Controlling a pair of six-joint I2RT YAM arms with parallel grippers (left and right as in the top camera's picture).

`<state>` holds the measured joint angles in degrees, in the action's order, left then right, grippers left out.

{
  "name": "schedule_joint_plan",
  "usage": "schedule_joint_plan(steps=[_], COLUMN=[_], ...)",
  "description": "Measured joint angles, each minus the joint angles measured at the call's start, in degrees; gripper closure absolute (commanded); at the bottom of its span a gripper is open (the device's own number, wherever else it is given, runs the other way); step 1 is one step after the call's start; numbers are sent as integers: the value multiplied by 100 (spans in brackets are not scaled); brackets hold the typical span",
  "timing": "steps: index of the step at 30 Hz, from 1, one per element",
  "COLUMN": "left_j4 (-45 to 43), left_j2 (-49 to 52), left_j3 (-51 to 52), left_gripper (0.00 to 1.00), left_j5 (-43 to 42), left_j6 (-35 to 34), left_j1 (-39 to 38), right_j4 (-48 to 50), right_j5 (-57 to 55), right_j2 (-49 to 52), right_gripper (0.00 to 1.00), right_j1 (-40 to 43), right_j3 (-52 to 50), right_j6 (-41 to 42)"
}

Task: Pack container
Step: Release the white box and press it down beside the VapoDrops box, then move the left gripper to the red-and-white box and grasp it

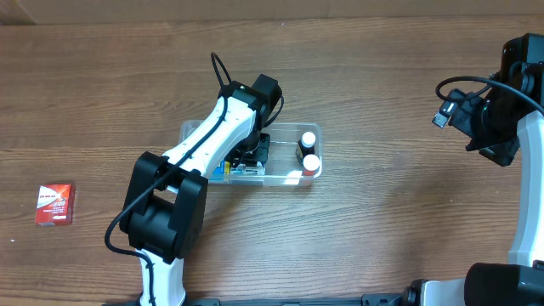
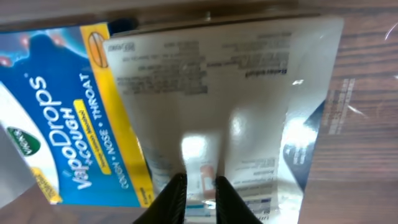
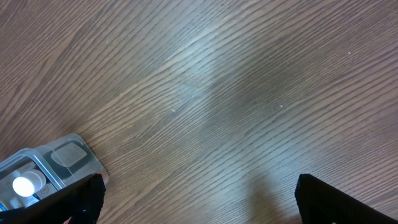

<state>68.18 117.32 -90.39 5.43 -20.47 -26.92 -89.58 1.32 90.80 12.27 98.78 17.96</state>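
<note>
Overhead and wrist views of two arms at a wooden table [image 1: 382, 238]. The left arm is reaching over the container [image 1: 285, 178], which is lying directly under the left gripper [image 2: 200, 194] and well off to the side of the right gripper [image 3: 200, 183].

Left wrist view: the two dark fingers [image 2: 177, 196] are pointing at a silver packet with fine print, with a blue and yellow cough-drop bag beside it. The two packets are filling nearly the whole view just beyond the fingertips. The fingers are standing close together with only a narrow slit between them; whether they are pinching the silver packet cannot be told (the contact point is blurred).

Overhead view: two small white-capped bottles [image 1: 308, 138] are standing upright, one beside the other, in the end of the container that lies just beyond the left gripper, toward the right arm. A small red box [image 1: 55, 204] is lying flat on the table, well apart from the left gripper, on the side away from the container.

Right wrist view: the right gripper's fingers [image 3: 84, 198] are spreading wide apart, holding nothing, and hanging over bare wood. One rounded corner of the container, with a white cap showing inside, is appearing just past the finger at the lower left edge.
</note>
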Motion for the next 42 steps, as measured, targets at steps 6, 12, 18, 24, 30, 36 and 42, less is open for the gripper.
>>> schedule_joint_plan(steps=[6,12,18,24,30,36,42], left_j4=[420,979,1366,1751,2022,2243,1950], left_j2=[-48,-925,-2339,-2898,-2826,-3005,-4304], left_j3=[-638,-1298,-1502,-1517,-1379,-1279,-778], left_gripper=[79,40,8,4,7,5,0], left_j5=[109,599,1051,1292,1327,1051,807], left_j6=[11,-7,-70,-39,85,105,170], left_j1=[0,20,732,2800,4590,5584,5766], right_j4=[0,0,0,-2,4,9,37], right_j5=[-2,-2,0,-2,-2,-2,-2], right_j2=[2,2,0,0,0,0,0], right_gripper=[0,0,0,0,0,0,0], right_j1=[0,0,0,0,2,0,0], right_j3=[0,0,0,0,0,0,-2], right_j6=[0,0,-2,-2,-2,-2,-2])
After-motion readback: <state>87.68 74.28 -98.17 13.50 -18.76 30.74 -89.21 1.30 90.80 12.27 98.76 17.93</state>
